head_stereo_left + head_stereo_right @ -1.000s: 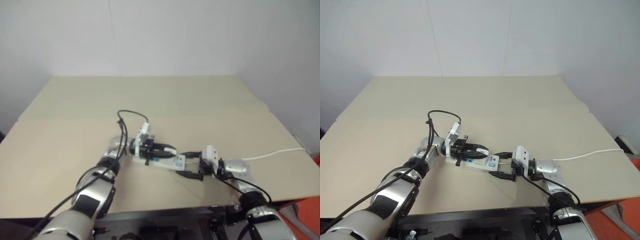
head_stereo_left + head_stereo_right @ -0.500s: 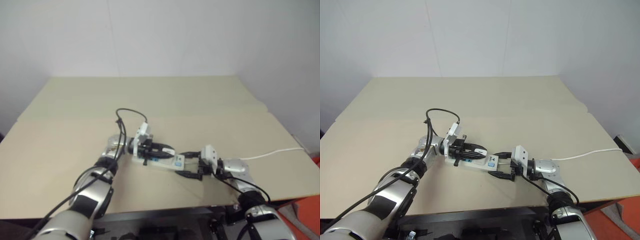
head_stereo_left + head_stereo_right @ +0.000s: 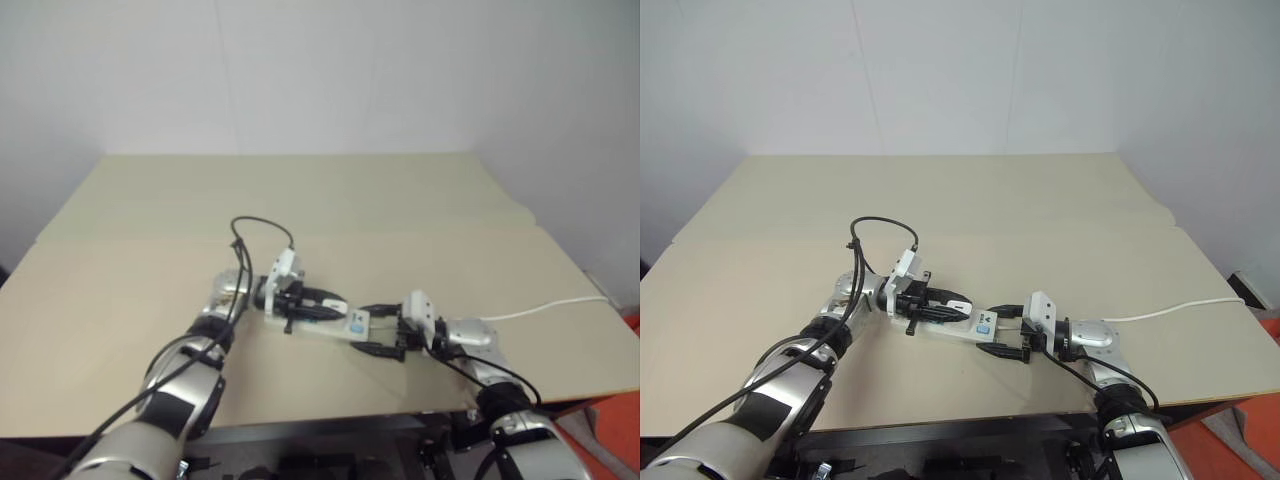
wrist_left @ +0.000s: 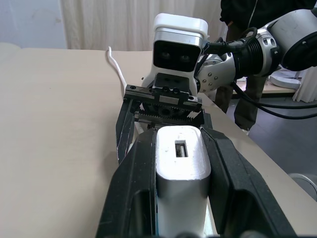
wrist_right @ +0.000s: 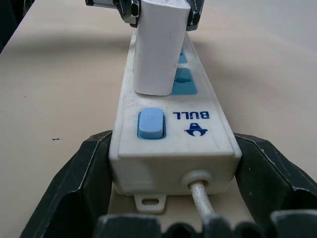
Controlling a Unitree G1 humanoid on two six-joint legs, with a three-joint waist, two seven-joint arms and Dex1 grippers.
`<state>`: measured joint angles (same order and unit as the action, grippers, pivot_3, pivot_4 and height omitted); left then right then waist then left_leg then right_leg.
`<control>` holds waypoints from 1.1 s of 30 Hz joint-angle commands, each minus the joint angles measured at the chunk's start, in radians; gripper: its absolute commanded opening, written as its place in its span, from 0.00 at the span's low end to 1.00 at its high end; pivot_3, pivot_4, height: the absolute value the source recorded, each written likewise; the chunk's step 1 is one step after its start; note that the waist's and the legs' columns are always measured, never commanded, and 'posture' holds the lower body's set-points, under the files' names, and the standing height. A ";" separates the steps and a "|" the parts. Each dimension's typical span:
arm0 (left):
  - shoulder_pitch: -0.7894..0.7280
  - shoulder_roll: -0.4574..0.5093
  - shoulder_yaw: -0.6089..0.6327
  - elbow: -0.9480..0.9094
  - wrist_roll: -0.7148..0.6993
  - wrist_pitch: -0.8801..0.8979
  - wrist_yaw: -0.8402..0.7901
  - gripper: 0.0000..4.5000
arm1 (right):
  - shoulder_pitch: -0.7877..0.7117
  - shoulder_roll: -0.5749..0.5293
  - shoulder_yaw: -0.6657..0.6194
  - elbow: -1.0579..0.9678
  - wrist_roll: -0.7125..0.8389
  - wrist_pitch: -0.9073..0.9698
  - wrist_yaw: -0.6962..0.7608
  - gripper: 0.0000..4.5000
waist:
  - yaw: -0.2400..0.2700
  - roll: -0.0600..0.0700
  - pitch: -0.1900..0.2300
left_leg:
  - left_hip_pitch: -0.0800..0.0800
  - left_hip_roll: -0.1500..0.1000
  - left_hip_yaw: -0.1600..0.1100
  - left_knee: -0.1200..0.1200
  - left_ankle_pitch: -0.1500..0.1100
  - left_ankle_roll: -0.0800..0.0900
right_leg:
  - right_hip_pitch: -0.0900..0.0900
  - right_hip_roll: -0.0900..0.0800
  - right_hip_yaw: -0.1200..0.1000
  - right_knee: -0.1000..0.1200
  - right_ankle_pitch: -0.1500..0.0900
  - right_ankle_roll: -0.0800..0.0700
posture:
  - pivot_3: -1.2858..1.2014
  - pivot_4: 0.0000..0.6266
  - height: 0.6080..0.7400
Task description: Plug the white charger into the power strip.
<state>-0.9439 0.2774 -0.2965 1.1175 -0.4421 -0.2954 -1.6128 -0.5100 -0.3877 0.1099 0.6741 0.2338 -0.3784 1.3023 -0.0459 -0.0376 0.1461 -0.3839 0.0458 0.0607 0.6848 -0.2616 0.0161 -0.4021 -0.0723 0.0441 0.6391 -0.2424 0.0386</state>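
White power strip (image 5: pixel 171 129) lies flat on the beige surface (image 3: pixel 1040 215), near its front edge, between the 2 arms. Blue rocker switch (image 5: pixel 151 124) and "BULL" marking at the end facing the right gripper (image 3: pixel 1006 332); thin white cord (image 3: pixel 1180 310) leaves that end and runs off toward the right side of the surface.

Right gripper: jaws spread wide, 1 black finger on each long side of the strip's switch end, bracketing it; contact with the strip's sides cannot be confirmed.

Left gripper (image 4: pixel 179 163): jaws clenched on the white charger (image 4: pixel 181 163), 1 finger on either flank. Charger stands upright over the strip, its lower end at the socket nearest the switch; whether fully seated cannot be told. A blue socket face (image 5: pixel 184 79) shows just beside it.
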 commanded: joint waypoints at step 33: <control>0.005 0.038 0.081 0.053 0.102 -0.033 -0.002 0.93 | 0.017 -0.007 0.044 0.036 -0.056 -0.016 0.038 0.76 | 0.002 0.001 -0.004 | 0.000 0.000 0.000 -0.001 -0.001 0.001 | 0.000 0.000 0.000 -0.001 0.000 0.000 | 0.52 0.24 1.00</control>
<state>-0.9347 0.3059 -0.1932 1.1824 -0.3476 -0.3294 -1.6126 -0.5095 -0.3912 0.1088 0.6794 0.2291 -0.3903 1.3098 -0.0441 -0.0366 0.1422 -0.3836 0.0458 0.0609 0.6839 -0.2624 0.0174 -0.4019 -0.0724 0.0442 0.6386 -0.2427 0.0382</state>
